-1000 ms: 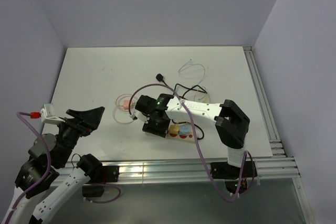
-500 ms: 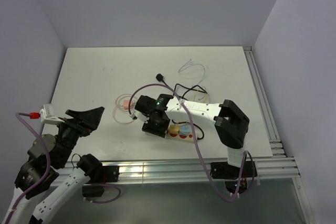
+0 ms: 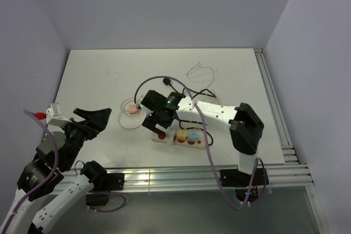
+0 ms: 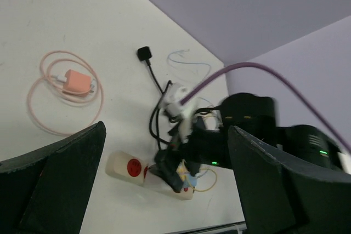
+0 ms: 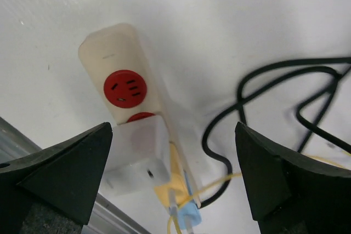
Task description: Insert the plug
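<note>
The cream power strip (image 3: pixel 164 138) lies near the table's front edge, one red socket (image 5: pixel 125 87) bare at its end. A white plug (image 5: pixel 137 160) sits in the socket beside it, followed by a yellow plug (image 5: pixel 171 183) and a blue one (image 5: pixel 190 218). My right gripper (image 3: pixel 156 120) hovers just above that end of the strip, open, its fingers wide on either side of the white plug (image 5: pixel 175 182) and touching nothing. My left gripper (image 3: pixel 91 119) is raised at the front left, open and empty (image 4: pixel 164 190).
A pink charger (image 3: pixel 132 111) with its coiled pink cable lies left of the strip. A black cable ends in a black plug (image 3: pixel 167 82) behind it. A thin white wire (image 3: pixel 199 71) lies further back. A yellow cable (image 3: pixel 211 101) loops by the right arm.
My right gripper has opened wide and pulled up and back from the strip, leaving the white plug in its socket and baring the red socket. The left jaws spread slightly.
</note>
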### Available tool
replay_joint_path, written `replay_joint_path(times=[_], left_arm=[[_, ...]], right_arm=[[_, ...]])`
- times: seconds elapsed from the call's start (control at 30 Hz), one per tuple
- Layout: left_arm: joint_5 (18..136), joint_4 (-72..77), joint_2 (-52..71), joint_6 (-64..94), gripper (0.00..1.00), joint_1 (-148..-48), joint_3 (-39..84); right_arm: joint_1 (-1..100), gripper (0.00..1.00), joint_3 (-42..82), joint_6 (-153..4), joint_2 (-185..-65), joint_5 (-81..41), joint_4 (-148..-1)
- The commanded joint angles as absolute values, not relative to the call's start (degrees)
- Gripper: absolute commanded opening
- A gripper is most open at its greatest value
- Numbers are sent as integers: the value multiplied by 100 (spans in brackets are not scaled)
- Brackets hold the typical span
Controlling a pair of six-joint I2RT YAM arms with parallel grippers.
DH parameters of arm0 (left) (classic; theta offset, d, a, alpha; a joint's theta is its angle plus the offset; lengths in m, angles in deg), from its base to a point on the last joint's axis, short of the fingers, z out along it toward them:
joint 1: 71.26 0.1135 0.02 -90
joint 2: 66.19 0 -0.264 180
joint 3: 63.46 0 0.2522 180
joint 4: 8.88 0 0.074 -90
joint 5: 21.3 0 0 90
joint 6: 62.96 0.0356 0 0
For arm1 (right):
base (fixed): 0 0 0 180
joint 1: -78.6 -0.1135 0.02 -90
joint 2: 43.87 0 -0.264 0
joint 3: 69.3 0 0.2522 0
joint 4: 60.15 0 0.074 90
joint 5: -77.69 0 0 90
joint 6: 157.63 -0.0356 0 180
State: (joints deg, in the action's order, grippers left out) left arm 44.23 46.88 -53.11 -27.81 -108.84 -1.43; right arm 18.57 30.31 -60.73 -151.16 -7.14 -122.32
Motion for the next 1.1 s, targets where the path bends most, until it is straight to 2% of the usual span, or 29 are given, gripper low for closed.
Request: replay_joint_path(times=[0.0,0.17,0.27,0.37,0.4,0.47,0.6,0.67,0.87,1.07], left_arm=[[4146,4943,-4757,-2991,99,-10870,145],[4198,4936,-3302,-3088,100,-10870,269],[4269,4760,-2020,-2965,99,-10870,513],[3630,5038,-850,-3429,99,-10870,987],[3157,5223,-583,-3692,97,-10853,1137],[2925,5400,118,-4159,93,-10756,1602],[3362,5374,1017,-4379,83,-10117,2026],[3635,5768,1621,-5142,78,-9852,2340],[4346,6341,2941,-6444,86,-9411,2808],[5024,5948,3840,-6806,83,-9305,2836]], right_arm=[[1953,100,3393,-6410,-14048,-133,-11759],[2041,100,2579,-7777,-12513,1404,-11496],[2392,100,1885,-8579,-11511,1084,-11303],[2612,100,1163,-9142,-10658,1019,-11057],[2639,100,1013,-9249,-10488,1002,-10978],[2639,100,652,-9355,-10137,844,-10916],[2648,100,397,-9469,-9881,711,-11108],[2639,100,309,-9487,-9776,720,-11153],[2648,100,-25,-9347,-9363,756,-10969],[2639,100,-148,-9206,-9151,782,-10960]])
